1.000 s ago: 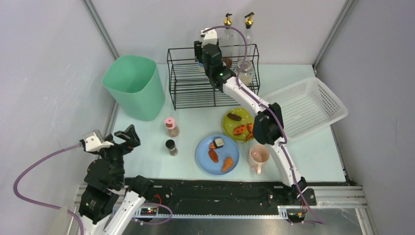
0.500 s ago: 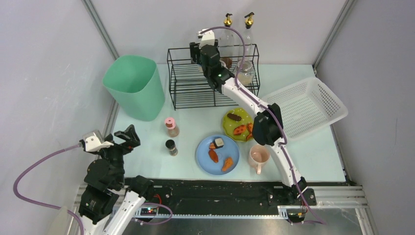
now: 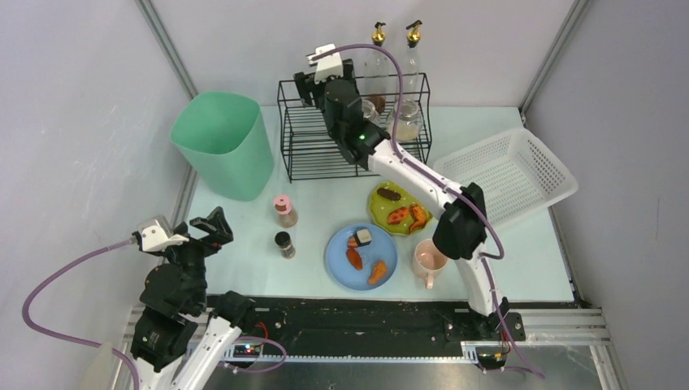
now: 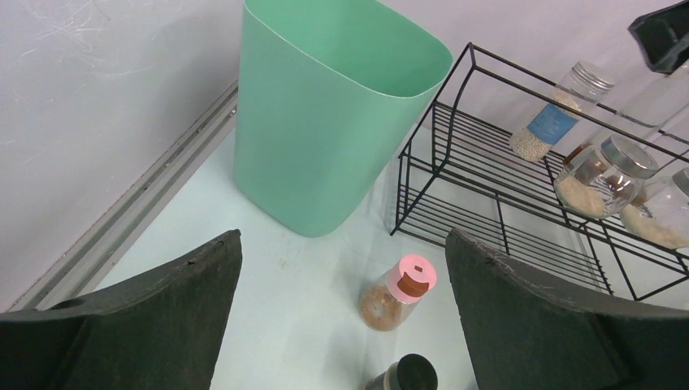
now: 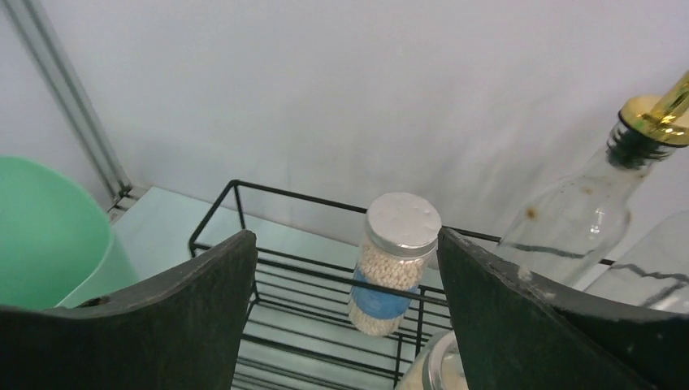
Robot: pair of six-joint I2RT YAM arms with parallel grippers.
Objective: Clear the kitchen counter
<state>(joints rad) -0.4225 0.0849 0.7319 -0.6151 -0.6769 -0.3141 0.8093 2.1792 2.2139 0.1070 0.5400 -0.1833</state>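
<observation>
The worktop (image 3: pixel 520 260) spreads out below both arms, and on it stand a pink-lidded jar (image 3: pixel 283 210), a black-lidded jar (image 3: pixel 284 244), two plates of food and a mug (image 3: pixel 429 258). The right pincer (image 5: pixel 345 244) hovers at the worktop's 12 o'clock over the wire rack (image 3: pixel 325 154). Its fingers are spread, and a blue-labelled jar (image 5: pixel 394 260) stands upright on the rack beyond their tips, touching neither. The left pincer (image 4: pixel 341 244), spread wide and holding nothing, hangs at about 8 o'clock. From it the two small jars lie near, toward 2 to 3 o'clock, with their long axes vertical. From the right pincer they lie well apart toward 6 o'clock, so the left arm looks better placed for them.
</observation>
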